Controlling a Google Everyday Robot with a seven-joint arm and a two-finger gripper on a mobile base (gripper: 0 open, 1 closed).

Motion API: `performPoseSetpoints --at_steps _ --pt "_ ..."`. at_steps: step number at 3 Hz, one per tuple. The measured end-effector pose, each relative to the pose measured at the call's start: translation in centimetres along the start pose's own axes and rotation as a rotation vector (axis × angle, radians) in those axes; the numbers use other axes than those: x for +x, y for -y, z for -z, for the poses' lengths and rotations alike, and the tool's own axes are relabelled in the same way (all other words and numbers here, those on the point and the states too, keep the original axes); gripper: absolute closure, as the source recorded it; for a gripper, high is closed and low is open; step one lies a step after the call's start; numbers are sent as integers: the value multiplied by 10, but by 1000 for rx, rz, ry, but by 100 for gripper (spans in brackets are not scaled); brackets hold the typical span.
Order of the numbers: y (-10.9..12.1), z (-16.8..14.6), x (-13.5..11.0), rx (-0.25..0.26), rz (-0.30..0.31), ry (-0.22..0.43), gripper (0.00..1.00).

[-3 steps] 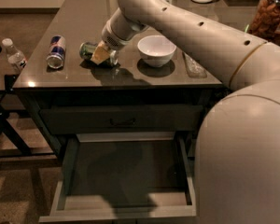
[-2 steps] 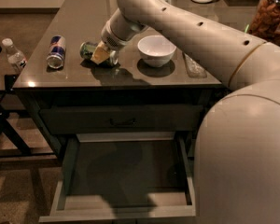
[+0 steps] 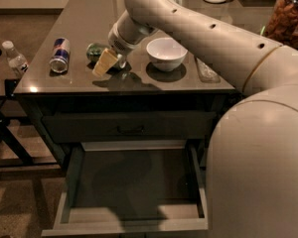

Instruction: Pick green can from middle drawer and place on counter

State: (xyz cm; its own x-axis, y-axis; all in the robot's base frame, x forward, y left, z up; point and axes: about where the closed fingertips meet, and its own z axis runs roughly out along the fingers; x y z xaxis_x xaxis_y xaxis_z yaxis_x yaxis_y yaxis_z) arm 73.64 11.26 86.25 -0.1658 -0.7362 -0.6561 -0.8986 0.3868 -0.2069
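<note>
The green can lies on its side on the counter, left of the middle. My gripper hangs over the counter right next to the can, on its right and front side, and hides part of it. I cannot tell whether it touches the can. The middle drawer is pulled out below the counter and its dark flat bottom is bare.
A blue-and-silver can lies left of the green can. A white bowl stands to its right, with a clear packet beyond. A snack jar is at the back right. A water bottle stands on a side stand.
My gripper has shifted slightly toward the front of the counter. The green can has stayed where it lay.
</note>
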Motion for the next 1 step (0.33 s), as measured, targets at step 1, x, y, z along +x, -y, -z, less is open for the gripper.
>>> performPoseSetpoints --at_steps 1 --pt "0 0 0 0 0 0 0"
